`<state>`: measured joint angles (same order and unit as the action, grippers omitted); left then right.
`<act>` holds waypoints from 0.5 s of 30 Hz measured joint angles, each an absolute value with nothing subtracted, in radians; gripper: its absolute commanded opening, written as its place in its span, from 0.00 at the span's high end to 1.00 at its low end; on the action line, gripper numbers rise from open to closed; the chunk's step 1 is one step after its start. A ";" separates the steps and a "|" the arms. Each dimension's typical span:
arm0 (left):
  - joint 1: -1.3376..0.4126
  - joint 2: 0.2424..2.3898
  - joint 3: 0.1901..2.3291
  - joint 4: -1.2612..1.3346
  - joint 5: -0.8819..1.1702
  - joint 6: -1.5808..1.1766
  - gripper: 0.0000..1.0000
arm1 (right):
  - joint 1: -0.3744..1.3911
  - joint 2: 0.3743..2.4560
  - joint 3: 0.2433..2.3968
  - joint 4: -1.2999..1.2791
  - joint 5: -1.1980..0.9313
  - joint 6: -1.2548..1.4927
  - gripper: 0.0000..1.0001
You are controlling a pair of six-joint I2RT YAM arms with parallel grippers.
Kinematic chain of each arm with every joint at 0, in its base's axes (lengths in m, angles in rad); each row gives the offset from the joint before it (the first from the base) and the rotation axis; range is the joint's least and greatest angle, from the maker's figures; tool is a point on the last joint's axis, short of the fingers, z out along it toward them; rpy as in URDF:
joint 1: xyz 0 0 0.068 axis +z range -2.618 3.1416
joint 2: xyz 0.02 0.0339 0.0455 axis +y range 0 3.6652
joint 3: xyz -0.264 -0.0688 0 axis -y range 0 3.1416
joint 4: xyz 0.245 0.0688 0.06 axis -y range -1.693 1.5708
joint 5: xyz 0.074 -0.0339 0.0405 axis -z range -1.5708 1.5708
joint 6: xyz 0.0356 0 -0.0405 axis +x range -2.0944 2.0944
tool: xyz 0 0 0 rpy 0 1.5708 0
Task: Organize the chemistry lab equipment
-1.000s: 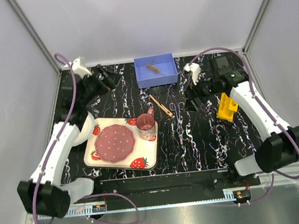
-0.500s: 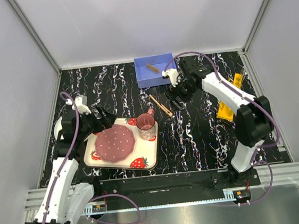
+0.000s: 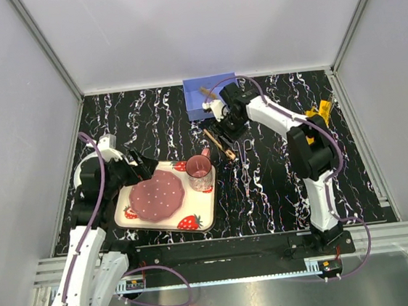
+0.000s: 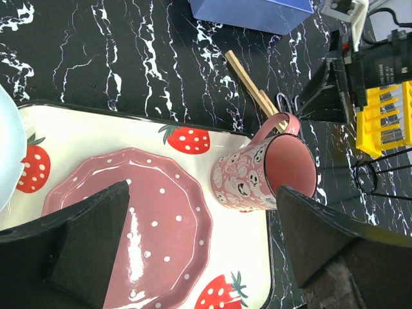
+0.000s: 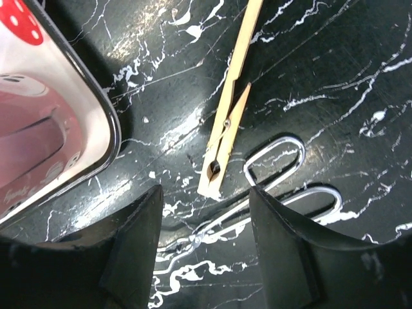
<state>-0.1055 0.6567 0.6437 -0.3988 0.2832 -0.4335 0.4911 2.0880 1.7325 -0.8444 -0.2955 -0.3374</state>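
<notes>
The tan wooden clamp (image 3: 219, 144) lies flat on the black table, just right of the tray; it also shows in the right wrist view (image 5: 226, 125). The metal forceps (image 3: 243, 160) lie beside it, their handle rings (image 5: 277, 161) next to the clamp's end. My right gripper (image 3: 225, 132) is open and empty, low over the clamp's near end and the forceps (image 5: 206, 257). The yellow rack (image 3: 320, 110) stands at the right, mostly hidden by the right arm. My left gripper (image 3: 138, 168) is open and empty over the strawberry tray (image 4: 199, 244).
A blue box (image 3: 211, 97) at the back holds a small brown tool (image 3: 208, 92). The strawberry tray (image 3: 200, 223) carries a pink plate (image 3: 156, 194) and a pink cup (image 3: 199, 172). A white bowl's edge (image 4: 5, 148) shows at the tray's left.
The right arm has swung left and down to the wooden clamp. The left arm has drawn back from the far left corner to the tray's left side.
</notes>
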 measured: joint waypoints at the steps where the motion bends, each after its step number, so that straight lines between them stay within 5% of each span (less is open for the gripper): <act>1: -0.105 0.657 0.644 -0.402 0.283 -0.434 0.01 | 0.495 2.100 1.740 -0.847 -0.294 -0.336 0.41; 15: -0.105 0.665 0.644 -0.403 0.293 -0.442 0.01 | 0.528 2.225 1.790 -0.856 -0.240 -0.317 0.54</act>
